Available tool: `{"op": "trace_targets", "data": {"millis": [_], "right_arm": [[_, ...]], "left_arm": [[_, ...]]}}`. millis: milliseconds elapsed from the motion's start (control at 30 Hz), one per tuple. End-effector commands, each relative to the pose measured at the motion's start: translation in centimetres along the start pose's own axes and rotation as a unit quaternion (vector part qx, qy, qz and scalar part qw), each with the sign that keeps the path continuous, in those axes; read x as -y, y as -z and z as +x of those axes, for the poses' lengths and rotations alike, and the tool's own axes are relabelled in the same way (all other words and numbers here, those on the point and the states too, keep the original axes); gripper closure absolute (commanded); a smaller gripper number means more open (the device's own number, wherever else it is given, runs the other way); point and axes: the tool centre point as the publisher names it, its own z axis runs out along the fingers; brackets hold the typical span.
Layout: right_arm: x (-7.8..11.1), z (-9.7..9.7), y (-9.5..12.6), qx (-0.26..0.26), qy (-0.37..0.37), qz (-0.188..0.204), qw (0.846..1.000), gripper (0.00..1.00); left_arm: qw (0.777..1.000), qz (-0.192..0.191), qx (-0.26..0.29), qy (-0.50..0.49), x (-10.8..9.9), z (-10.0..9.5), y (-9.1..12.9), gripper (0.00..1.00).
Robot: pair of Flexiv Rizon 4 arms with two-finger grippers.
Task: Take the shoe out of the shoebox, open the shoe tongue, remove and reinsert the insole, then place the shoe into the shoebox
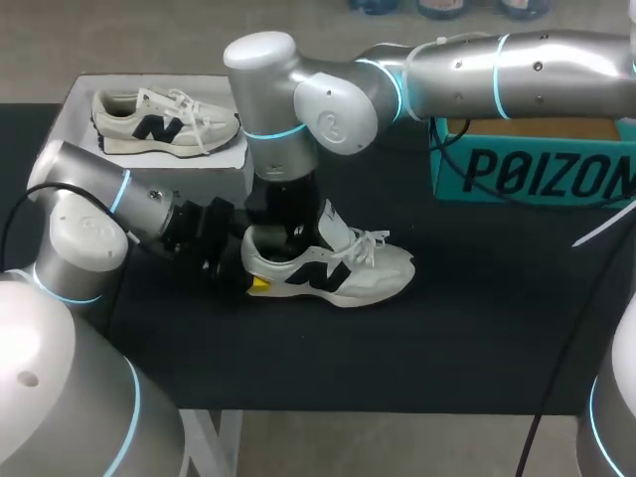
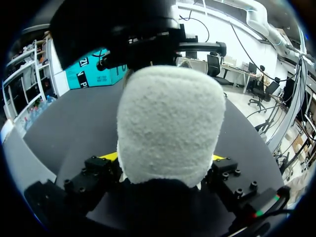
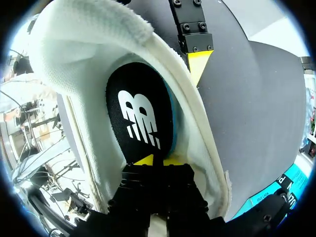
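Left gripper is clamping the shoe across its heel, yellow tips pressing both sides and pinning it upright on the table, well apart from the teal shoebox. Right gripper is reaching down inside the shoe's opening, tips closing on the heel end of the black insole. I'm reading this as the insole step, and the insole is looking mostly seated, so likely the start of the pull. The next move is calling for peeling the heel end up and out past the collar, with the left holding firm so the shoe isn't lifting too.
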Motion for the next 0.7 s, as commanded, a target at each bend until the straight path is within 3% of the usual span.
{"op": "trace_targets", "data": {"millis": [33,333,700], "right_arm": [[0.5,0.4,-3.5,0.02,-0.01,-0.036,0.999,1.0],[1.9,0.2,1.9,0.051,-0.005,-0.092,0.994,1.0],[3.8,-0.7,4.1,0.051,-0.017,-0.152,0.987,1.0]], "left_arm": [[1.0,0.001,0.001,0.0,-0.3,-0.1,-0.4,1.0],[1.0,0.001,0.001,0.0,-0.3,-0.1,-0.4,1.0],[1.0,0.001,0.001,0.0,-0.3,-0.1,-0.4,1.0]]}}
